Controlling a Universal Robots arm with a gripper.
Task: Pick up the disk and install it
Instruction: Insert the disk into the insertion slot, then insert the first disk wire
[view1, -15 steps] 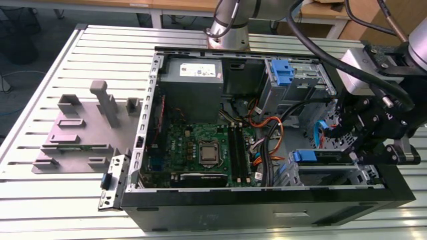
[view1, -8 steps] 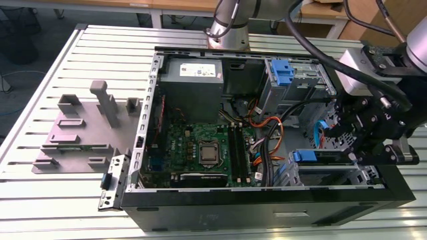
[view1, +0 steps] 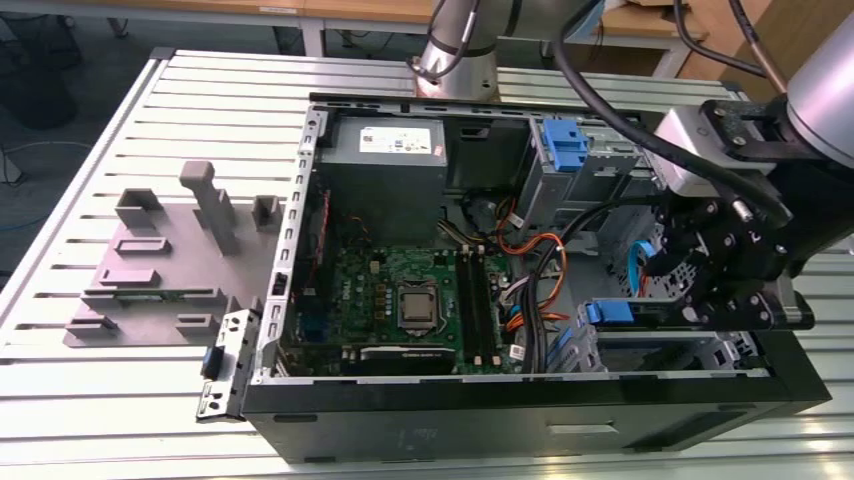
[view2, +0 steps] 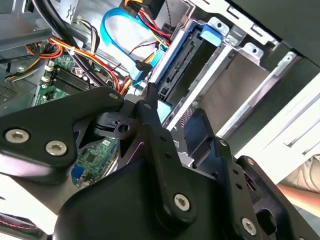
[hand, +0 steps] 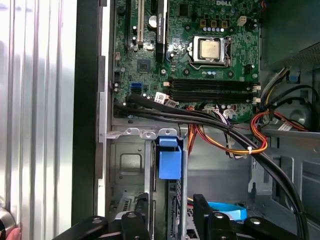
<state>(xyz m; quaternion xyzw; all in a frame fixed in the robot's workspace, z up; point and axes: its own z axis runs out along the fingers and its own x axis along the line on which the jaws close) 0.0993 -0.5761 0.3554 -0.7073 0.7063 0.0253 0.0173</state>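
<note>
The disk (hand: 170, 162) stands on edge in the metal drive cage (hand: 131, 134) at the front corner of the open computer case (view1: 534, 415), its blue bracket end showing. In the exterior view the blue end of the disk (view1: 625, 312) sits just left of my black gripper (view1: 721, 300), which hangs over the cage. In the first wrist view my gripper (hand: 170, 202) straddles the disk's slot, open, with its fingers (hand: 141, 202) standing clear of the disk's sides. The second wrist view shows the disk's connector edge (view2: 185, 57) beyond one finger (view2: 150, 115).
Black and orange cables (hand: 220, 125) cross between the cage and the motherboard (view1: 414, 300). A second blue bracket (view1: 567, 145) sits in the upper bay, near the grey power supply (view1: 384, 150). A grey plastic stand (view1: 160, 265) is on the slatted table at the exterior view's left.
</note>
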